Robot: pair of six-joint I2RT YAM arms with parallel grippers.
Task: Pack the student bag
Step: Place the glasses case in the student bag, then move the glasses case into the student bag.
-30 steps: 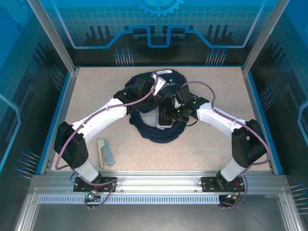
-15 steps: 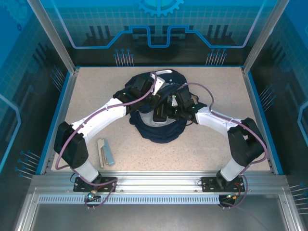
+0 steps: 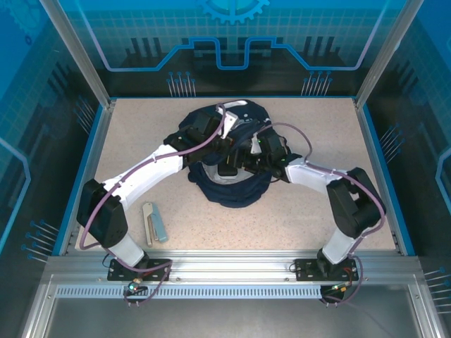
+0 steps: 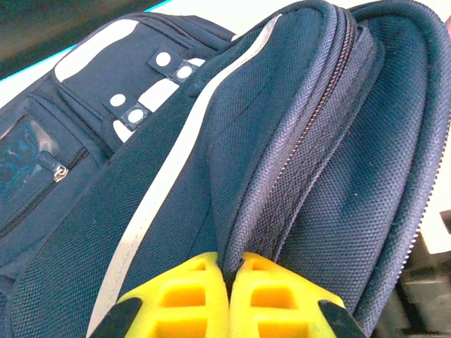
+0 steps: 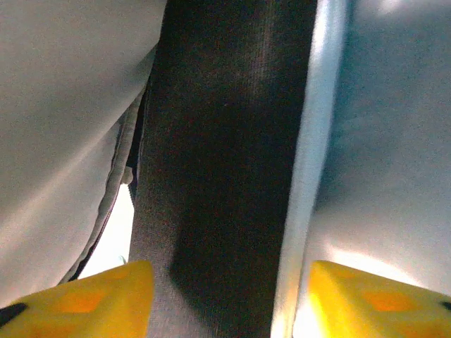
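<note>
Top view: the bag (image 3: pixel 232 196) lies mid-frame, being filled. Left view: the left claw (image 4: pixel 229 285), bottom middle, pinches the bag's open edge tight (holding it wide). Right view: the right claw (image 5: pixel 225 299) sits apart around a dark thing (image 5: pixel 225 141); gripped or not, I cannot tell. Next, it likely needs sliding deeper.

White arms (image 3: pixel 151 165), purple cables (image 3: pixel 287 126), yellow gripper fingers (image 4: pixel 190 296)

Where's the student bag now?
Top view: the student bag lies on the table, centred, toward the far edge; the left fingers pinch its zipper rim.
</note>
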